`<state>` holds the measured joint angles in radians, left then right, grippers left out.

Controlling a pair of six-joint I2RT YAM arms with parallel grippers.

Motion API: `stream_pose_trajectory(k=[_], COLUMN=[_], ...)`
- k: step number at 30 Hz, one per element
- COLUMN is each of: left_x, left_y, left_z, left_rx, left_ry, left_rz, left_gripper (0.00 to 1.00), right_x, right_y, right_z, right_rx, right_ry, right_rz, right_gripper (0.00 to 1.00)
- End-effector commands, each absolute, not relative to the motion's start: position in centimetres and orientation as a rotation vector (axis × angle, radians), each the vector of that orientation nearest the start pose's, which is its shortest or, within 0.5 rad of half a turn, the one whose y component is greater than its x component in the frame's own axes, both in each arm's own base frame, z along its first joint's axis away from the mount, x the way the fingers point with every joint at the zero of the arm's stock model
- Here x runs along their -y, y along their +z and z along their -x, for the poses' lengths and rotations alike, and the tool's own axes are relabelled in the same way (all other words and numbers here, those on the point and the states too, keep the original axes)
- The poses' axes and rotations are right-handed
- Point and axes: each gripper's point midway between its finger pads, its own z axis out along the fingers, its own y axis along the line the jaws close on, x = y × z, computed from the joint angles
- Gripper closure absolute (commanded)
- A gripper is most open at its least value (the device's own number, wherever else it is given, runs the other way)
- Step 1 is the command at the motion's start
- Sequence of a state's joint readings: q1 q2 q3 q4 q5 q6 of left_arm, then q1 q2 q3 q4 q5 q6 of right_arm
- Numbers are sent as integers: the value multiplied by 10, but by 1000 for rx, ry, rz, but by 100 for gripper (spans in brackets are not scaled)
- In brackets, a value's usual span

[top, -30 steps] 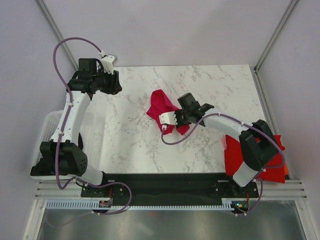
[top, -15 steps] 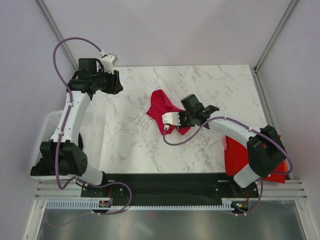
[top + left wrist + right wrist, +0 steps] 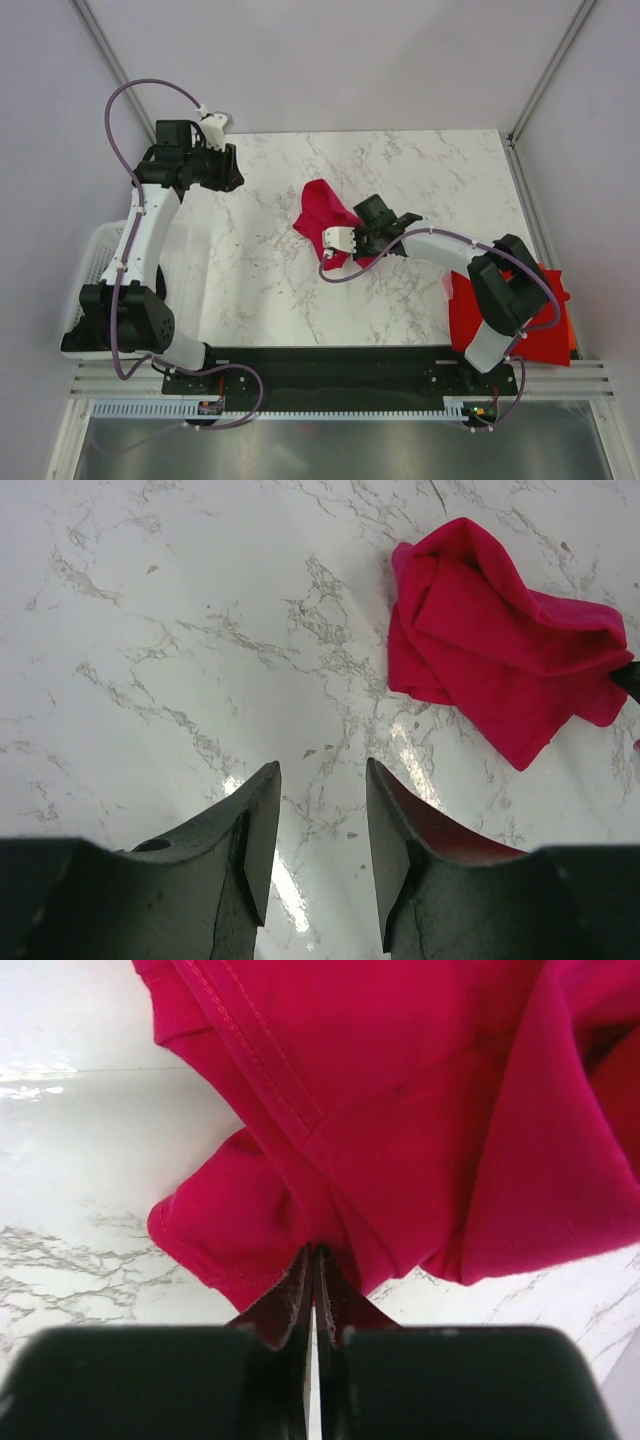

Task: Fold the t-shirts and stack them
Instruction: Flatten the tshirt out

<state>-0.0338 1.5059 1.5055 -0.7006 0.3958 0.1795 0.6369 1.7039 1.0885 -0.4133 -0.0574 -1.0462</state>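
Top external | white basket (image 3: 90, 250): contents unclear | crimson t-shirt (image 3: 322, 208): on table (image 3: 260, 285)

Wears white shells between bulky black joints on the left arm (image 3: 150, 225) and right arm (image 3: 445, 245). Trails a purple cable (image 3: 150, 81) behind the left tool (image 3: 320, 770) and right tool (image 3: 312, 1255). Ends in matte black wedge fingers (image 3: 255, 830), white camera housing (image 3: 338, 240) just behind.

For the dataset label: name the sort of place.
Likely a robotics lab cell: left arm and right arm at a marble table, metal-framed plain walls, crimson t-shirt as workpiece.
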Motion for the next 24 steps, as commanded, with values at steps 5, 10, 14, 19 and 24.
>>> stream_pose_trajectory(k=[5, 10, 14, 19, 24], left_x=[79, 80, 79, 79, 78], left_y=[275, 283, 287, 299, 301], left_z=[-399, -402, -407, -410, -404], left_rx=[-2116, -2095, -2079, -2051, -2049], left_ry=[-405, -403, -392, -384, -380], left_rz=[-431, -439, -441, -442, -439], left_gripper=[52, 52, 52, 52, 52], right_x=[-232, -258, -275, -285, -276], right_y=[119, 226, 315, 353, 271], right_z=[-360, -331, -316, -319, -310], right_rx=[-1661, -1456, -1312, -1284, -1404], right_ry=[-115, 13, 81, 82, 73], right_rz=[1735, 1661, 1565, 1505, 1668], right_gripper=[100, 100, 100, 100, 70])
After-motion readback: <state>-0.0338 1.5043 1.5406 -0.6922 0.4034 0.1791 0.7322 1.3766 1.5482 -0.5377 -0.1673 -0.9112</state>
